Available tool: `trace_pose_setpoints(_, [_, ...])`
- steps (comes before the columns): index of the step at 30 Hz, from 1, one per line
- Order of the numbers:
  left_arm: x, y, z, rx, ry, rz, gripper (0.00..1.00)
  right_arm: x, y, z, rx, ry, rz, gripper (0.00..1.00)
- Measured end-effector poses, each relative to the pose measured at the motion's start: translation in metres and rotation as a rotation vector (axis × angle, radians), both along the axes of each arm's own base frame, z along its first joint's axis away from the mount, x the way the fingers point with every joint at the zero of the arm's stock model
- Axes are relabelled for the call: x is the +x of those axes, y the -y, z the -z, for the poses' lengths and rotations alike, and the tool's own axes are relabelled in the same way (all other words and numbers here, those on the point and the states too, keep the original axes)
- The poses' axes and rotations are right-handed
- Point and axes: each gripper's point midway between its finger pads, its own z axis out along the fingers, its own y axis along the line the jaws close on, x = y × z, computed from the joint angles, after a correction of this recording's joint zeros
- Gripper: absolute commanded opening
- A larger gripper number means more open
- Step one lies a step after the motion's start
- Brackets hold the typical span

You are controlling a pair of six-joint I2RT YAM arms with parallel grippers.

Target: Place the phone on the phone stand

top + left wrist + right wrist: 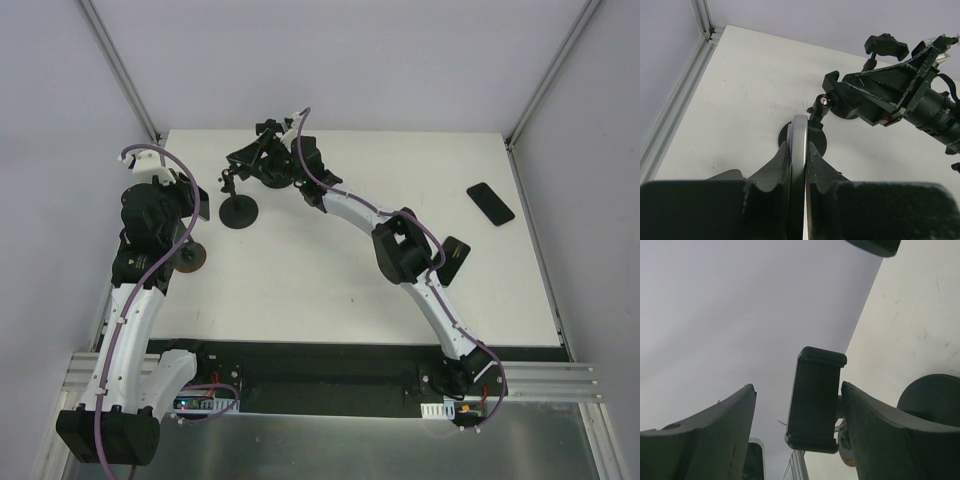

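Note:
My left gripper is shut on the phone, a thin slab with a silver edge held edge-up at the table's left. The black phone stand has a round base at the back left and a clamp cradle on a jointed stalk. Around that cradle, my right gripper is open. Its right finger touches the cradle's back, while its left finger stands apart. A corner of the phone shows in the right wrist view.
A black phone-like slab lies flat at the white table's right side. Another dark flat piece sits beside the right arm's elbow. Metal frame posts stand at both back corners.

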Motion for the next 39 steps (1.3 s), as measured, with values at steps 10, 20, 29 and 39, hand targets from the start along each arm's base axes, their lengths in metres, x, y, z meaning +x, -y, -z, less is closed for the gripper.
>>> trace_pose_setpoints(10, [0.000, 0.001, 0.000, -0.011, 0.000, 0.003, 0.00, -0.003, -0.003, 0.002, 0.003, -0.011, -0.006, 0.66])
trace_pose_setpoints(20, [0.000, 0.002, 0.000, -0.014, 0.000, 0.004, 0.00, -0.007, -0.006, 0.004, 0.001, -0.015, -0.013, 0.68])
trace_pose_setpoints(29, [0.000, 0.004, 0.000, -0.018, 0.000, 0.016, 0.00, -0.006, -0.009, 0.023, -0.020, -0.044, -0.015, 0.52])
trace_pose_setpoints(39, [0.000, 0.005, 0.000, -0.020, 0.000, 0.019, 0.00, -0.011, -0.009, 0.018, 0.055, -0.084, -0.032, 0.20])
